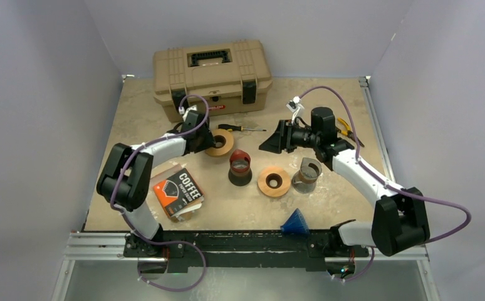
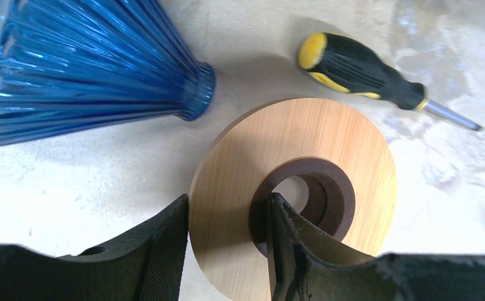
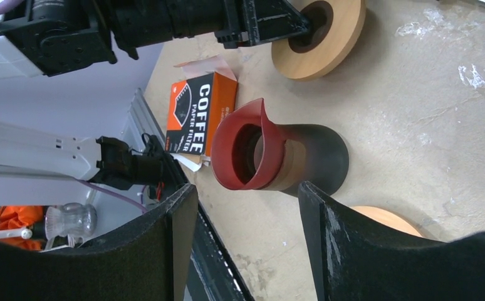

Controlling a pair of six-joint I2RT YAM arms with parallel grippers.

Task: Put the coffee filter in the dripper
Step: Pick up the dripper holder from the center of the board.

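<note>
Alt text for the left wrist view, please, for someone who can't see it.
The left gripper has its jaws astride a flat wooden ring held tilted just off the table, one outside the rim, one in its dark-lined centre hole. A blue ribbed cone fills the upper left, its narrow end near the ring; a black-and-yellow screwdriver lies upper right.

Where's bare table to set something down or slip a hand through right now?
Bare: the front centre between the coffee filter box and the blue dripper; also the back right, between the toolbox and the pliers. Crowded: the middle row, wooden ring, red dripper, second ring, grey cup.
</note>
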